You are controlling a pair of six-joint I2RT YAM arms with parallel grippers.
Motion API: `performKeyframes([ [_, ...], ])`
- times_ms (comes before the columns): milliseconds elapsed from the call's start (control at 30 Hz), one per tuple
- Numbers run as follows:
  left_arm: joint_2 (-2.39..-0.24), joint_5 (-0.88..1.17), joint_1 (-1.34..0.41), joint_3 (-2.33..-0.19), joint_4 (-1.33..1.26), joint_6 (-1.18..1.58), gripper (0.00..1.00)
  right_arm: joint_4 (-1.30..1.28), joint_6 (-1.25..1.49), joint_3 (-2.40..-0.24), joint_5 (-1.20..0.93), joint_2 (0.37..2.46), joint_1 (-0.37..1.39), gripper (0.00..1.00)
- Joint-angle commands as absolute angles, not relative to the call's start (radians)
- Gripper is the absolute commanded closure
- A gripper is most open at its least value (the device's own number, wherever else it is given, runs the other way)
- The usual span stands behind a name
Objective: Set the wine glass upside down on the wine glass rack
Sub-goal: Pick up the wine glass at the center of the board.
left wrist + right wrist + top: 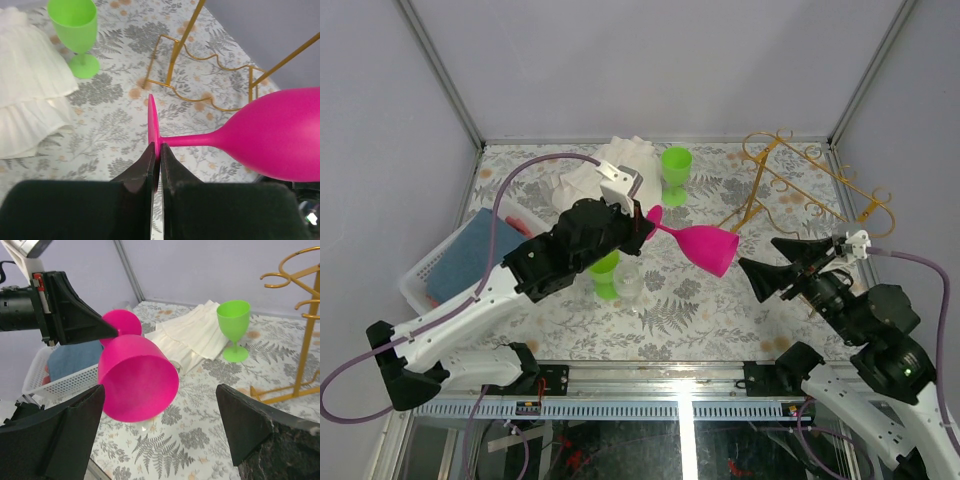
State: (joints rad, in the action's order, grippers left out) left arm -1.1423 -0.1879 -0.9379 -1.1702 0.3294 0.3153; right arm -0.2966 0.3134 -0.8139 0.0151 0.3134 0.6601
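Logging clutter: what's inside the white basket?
A blue cloth fills most of the basket, with something red at one edge. The left arm covers its near corner; anything there is hidden.

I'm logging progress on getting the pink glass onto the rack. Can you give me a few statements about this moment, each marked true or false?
1. The left gripper has its jaws shut on the foot of the pink wine glass. True.
2. The pink wine glass hangs upside down on the gold rack. False: it is held sideways in the air, apart from the rack.
3. The right gripper has its jaws open, facing the bowl's open mouth. True.
4. The green wine glass beside the white cloth lies on its side. False: it stands upright on the table.
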Motion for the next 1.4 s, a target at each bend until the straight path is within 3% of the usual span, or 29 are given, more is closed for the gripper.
performKeyframes([
  [0, -1.148, -0.261, -0.949, -1.256, 0.421, 0.124, 1.0, -0.545, 0.281, -0.998, 0.056, 0.392, 0.663, 0.01],
  [200, -1.184, -0.39, -1.07, -1.29, 0.449, -0.054, 1.0, -0.743, 0.29, -1.2, -0.03, 0.534, 0.663, 0.08],
  [367, -1.211, -0.407, -1.17, -1.303, 0.422, -0.156, 1.0, -0.788, 0.304, -1.282, -0.15, 0.655, 0.664, 0.2],
  [500, -1.225, -0.375, -1.203, -1.317, 0.403, -0.196, 1.0, -0.728, 0.323, -1.243, -0.221, 0.73, 0.663, 0.35],
  [733, -1.251, -0.384, -1.238, -1.351, 0.39, -0.269, 1.0, -0.52, 0.402, -1.113, -0.409, 0.834, 0.664, 0.52],
  [1000, -1.248, -0.362, -1.249, -1.341, 0.369, -0.287, 1.0, -0.459, 0.394, -1.056, -0.432, 0.926, 0.664, 0.63],
  [1200, -1.255, -0.375, -1.249, -1.332, 0.364, -0.292, 1.0, -0.396, 0.408, -1.002, -0.463, 0.921, 0.664, 0.65],
  [1367, -1.254, -0.405, -1.25, -1.322, 0.351, -0.291, 1.0, -0.388, 0.401, -0.962, -0.448, 0.919, 0.664, 0.78],
])
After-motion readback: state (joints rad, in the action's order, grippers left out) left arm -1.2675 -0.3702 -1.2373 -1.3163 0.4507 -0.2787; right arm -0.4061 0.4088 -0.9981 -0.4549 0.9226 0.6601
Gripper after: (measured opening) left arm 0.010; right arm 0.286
